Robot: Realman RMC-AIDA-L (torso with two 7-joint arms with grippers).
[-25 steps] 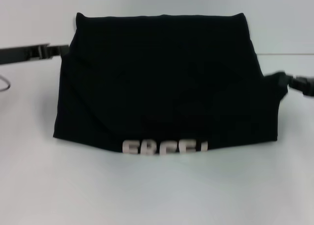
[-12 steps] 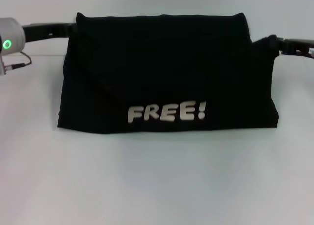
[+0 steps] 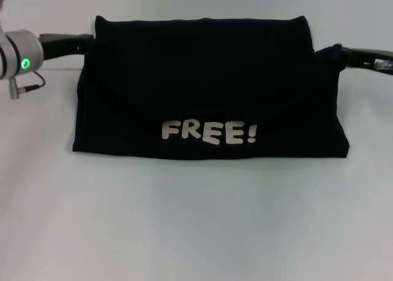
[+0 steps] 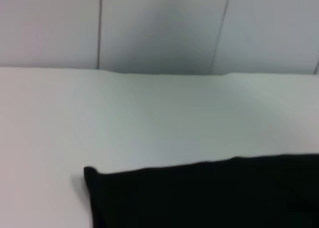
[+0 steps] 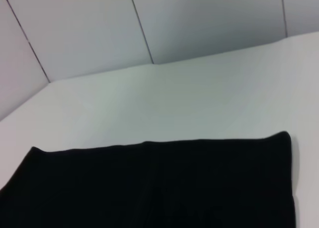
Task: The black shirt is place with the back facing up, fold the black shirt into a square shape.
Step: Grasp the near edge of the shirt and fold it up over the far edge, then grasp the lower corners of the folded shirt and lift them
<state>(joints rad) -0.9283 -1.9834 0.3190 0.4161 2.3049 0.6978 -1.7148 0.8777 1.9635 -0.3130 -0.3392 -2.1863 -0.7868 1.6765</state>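
The black shirt (image 3: pixel 209 88) is laid folded on the white table (image 3: pixel 196 219), centre-far, white "FREE!" print (image 3: pixel 209 133) facing up near its near edge. Its upper left corner is met by the left gripper (image 3: pixel 86 42), its upper right corner by the right gripper (image 3: pixel 334 53); both are clenched on cloth. In both wrist views only a black cloth edge on the table is shown.
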